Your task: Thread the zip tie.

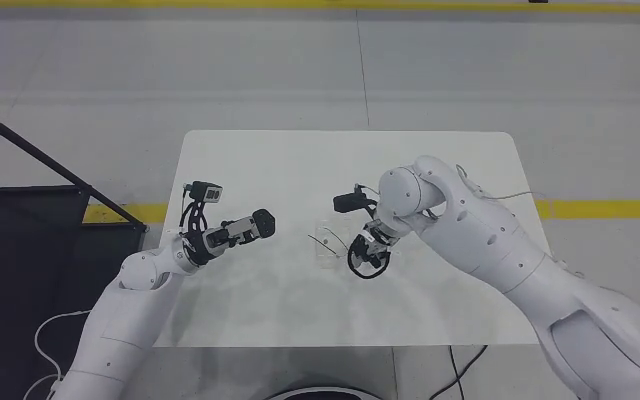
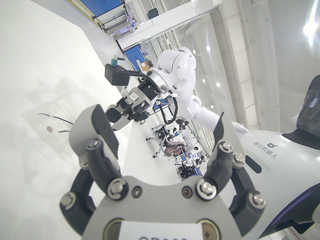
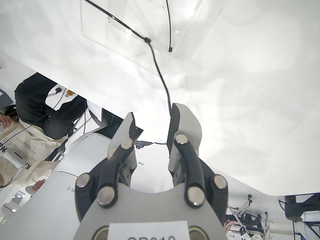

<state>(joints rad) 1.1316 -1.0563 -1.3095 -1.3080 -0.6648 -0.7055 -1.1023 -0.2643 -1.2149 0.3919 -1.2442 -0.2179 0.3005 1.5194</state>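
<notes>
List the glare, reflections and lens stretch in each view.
Top view: even light, and the table is pale with no hard glare. Left wrist view: the ceiling lamps flare bright, and the wide lens makes the near fingers loom large. Right wrist view: a lamp glints off the clear tray, and the zip tie reads dark against the mottled table.

Bright overhead light; ceiling lamps (image 2: 310, 27) flare in the left wrist view, glare washes the desk (image 1: 250, 170), wrist views bend at edges
</notes>
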